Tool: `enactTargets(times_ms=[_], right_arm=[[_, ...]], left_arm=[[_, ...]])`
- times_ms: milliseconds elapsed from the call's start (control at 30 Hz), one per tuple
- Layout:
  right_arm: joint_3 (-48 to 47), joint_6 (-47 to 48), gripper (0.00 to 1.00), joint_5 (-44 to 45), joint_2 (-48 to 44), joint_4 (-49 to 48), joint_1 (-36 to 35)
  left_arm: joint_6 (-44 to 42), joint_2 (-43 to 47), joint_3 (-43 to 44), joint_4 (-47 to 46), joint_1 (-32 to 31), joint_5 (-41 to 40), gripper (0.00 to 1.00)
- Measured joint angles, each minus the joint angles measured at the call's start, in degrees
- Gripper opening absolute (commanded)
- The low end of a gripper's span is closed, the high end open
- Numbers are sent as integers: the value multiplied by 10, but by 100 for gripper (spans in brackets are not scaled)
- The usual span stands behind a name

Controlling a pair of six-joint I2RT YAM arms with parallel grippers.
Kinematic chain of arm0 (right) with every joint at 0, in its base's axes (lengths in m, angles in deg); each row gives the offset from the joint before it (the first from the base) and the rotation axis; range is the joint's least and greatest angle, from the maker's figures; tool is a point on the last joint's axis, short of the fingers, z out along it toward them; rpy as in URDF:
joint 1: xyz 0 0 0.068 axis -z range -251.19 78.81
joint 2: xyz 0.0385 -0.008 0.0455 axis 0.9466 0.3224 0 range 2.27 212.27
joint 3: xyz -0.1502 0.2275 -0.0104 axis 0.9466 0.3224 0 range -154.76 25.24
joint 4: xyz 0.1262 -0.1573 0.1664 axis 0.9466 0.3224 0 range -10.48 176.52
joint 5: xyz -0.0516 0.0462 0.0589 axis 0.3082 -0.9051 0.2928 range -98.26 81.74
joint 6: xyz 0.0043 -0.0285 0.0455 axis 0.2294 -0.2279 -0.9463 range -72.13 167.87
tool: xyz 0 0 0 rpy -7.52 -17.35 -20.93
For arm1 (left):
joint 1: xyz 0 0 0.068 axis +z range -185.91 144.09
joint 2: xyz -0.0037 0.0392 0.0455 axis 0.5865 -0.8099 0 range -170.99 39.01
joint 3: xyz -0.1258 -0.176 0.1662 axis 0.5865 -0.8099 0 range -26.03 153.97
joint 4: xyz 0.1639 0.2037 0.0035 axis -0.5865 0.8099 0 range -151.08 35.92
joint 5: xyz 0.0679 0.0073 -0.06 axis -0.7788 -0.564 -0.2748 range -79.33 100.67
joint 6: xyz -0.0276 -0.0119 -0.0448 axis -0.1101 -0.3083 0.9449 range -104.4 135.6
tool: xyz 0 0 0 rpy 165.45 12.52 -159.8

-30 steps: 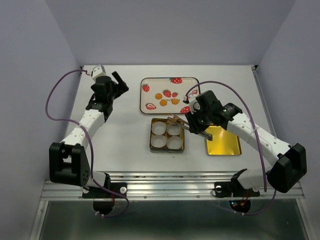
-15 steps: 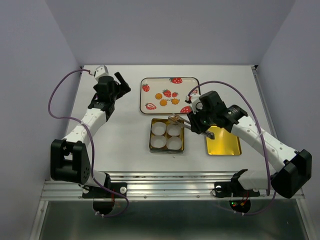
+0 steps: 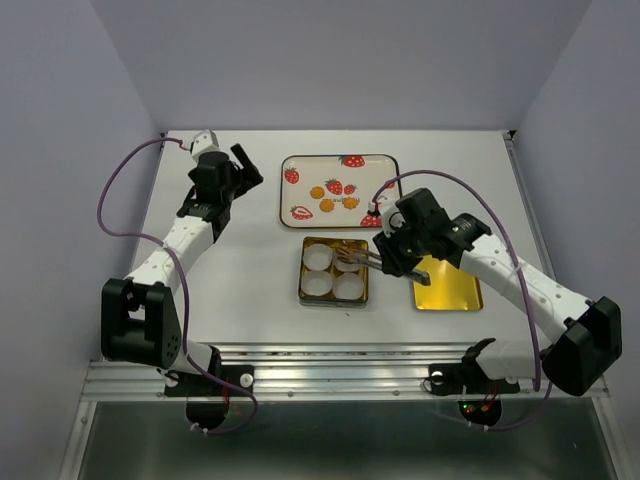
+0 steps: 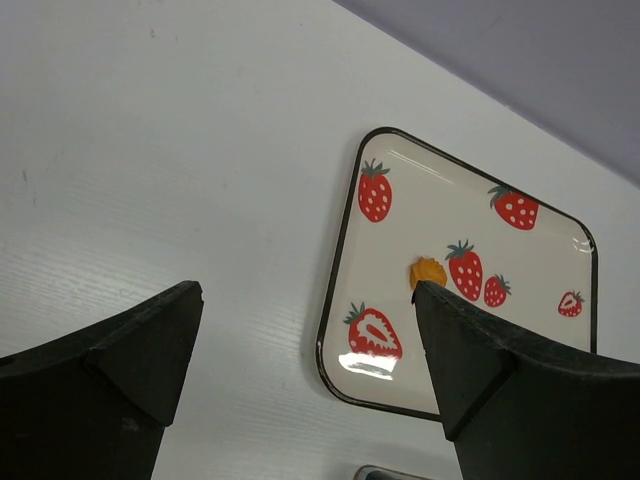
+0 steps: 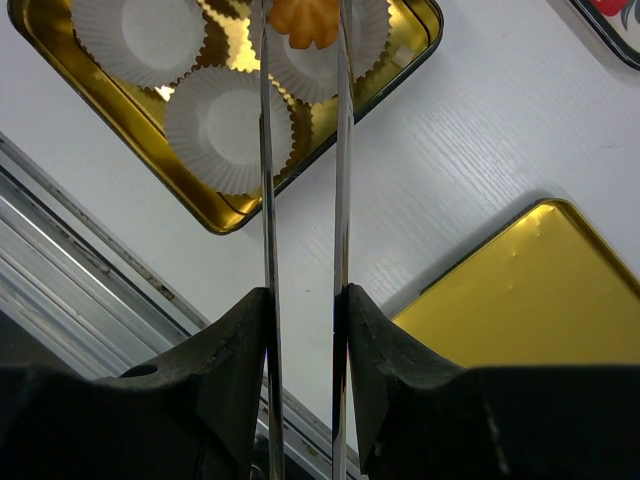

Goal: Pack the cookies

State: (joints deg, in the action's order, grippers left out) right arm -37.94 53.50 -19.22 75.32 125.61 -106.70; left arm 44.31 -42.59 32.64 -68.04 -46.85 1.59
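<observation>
My right gripper (image 3: 388,256) is shut on thin metal tongs (image 5: 337,150). The tongs pinch one orange-yellow cookie (image 5: 305,20) at their tips, over the back right white paper cup (image 5: 372,35) of the square gold tin (image 3: 303,272). The tin holds several paper cups. Three more cookies (image 3: 327,206) lie on the strawberry-printed tray (image 3: 310,165) behind the tin. My left gripper (image 3: 240,165) is open and empty, left of the tray. One tray cookie (image 4: 428,271) shows beside its right finger (image 4: 480,380) in the left wrist view.
The tin's gold lid (image 3: 447,281) lies right of the tin, under my right arm. The table's front edge and a metal rail (image 3: 340,375) run close below the tin. Purple cables loop from both arms.
My right gripper has moved the tongs and cookie from the tin's far right edge to over the tin's back right cup. The left arm has hardly moved.
</observation>
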Motion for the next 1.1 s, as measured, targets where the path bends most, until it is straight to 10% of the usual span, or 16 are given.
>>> enactTargets(times_ms=[1100], right_arm=[[3, 2, 51, 16, 37, -10, -6]], left_arm=[[-6, 0, 7, 10, -3, -17, 99]])
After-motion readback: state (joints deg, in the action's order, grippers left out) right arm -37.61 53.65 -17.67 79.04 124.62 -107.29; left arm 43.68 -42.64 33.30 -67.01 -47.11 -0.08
